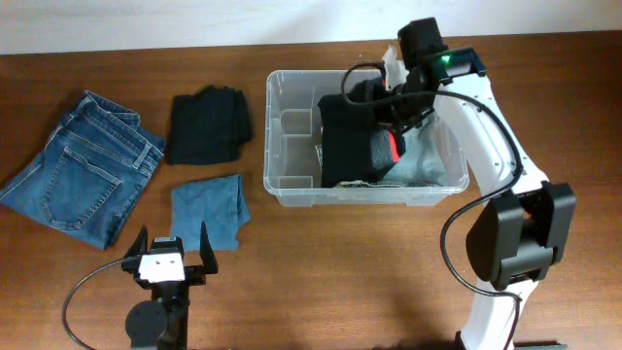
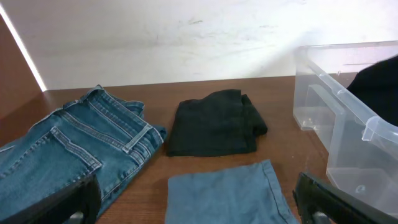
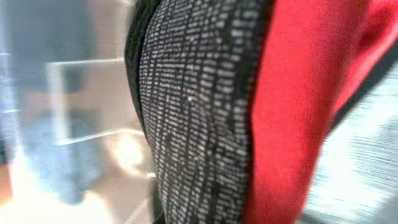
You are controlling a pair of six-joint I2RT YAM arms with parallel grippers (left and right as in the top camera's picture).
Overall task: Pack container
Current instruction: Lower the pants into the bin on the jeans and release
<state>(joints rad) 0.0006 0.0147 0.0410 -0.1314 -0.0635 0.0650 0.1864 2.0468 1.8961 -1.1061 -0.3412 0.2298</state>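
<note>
- Clock set from the overhead view, far wall = 12.
- Container (image 1: 275, 136) sits right of table centre, long side running 9 to 3.
- Right gripper (image 1: 391, 109) is over the middle of the container, slightly toward 12 o'clock. Jaws are closed, and appear to pinch the dark knit (image 1: 352, 141), which has a red band.
- The right wrist view is filled with that fabric hard against the lens, and is blurred. The fingers themselves are not visible there.
- The knit drapes from the jaws toward 7, across the middle of the container. Grey cloth (image 1: 428, 165) lies under it at the 4 o'clock end. The 9 o'clock end looks bare.
- Step in hand, as I judge it: laying the knit down.
- To do it well: lower until the cloth rests on the floor, and spread it toward 9 so it lies flat rather than heaped. Keep it off the rim and release only once it is slack.
- Risk: a fold snags on a finger and lifts out again.
- Left gripper (image 1: 172, 241) is parked at 7, well apart from the container, jaws wide open and empty.
- Not yet packed: jeans (image 1: 83, 165) at 9, black cloth (image 1: 209, 124) at 10, and blue cloth (image 1: 209, 209) just beyond the left gripper.
</note>
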